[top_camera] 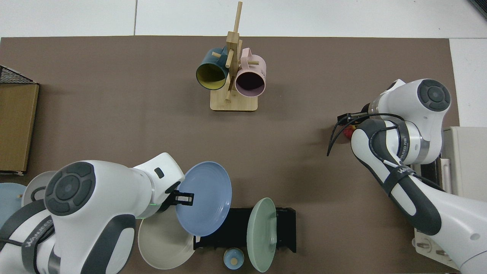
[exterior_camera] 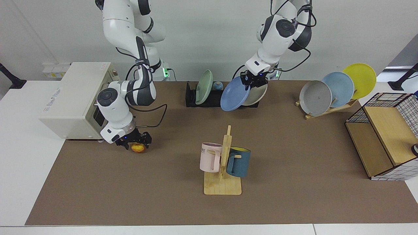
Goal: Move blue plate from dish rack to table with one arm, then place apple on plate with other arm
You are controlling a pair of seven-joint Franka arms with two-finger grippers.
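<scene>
A plain white wall (exterior_camera: 202, 29) backs the scene. The surface (exterior_camera: 19, 156) is white, its middle covered by a brown mat (exterior_camera: 294, 182) (white shows along the front and both ends). A black stand foot (exterior_camera: 13, 81) sits at each far corner. Light is even.

The blue plate (exterior_camera: 234, 94) is plain periwinkle, held up in my left gripper; a sage green plate (exterior_camera: 204, 87) and a beige plate (exterior_camera: 256, 94) are in the black dish rack (exterior_camera: 209, 99). The apple (exterior_camera: 138, 148) is red with yellow patches on the brown table (exterior_camera: 294, 156). A pink mug (exterior_camera: 210, 157) and a teal mug (exterior_camera: 239, 162) with yellow inside hang on a pale wooden stand (exterior_camera: 223, 186).
</scene>
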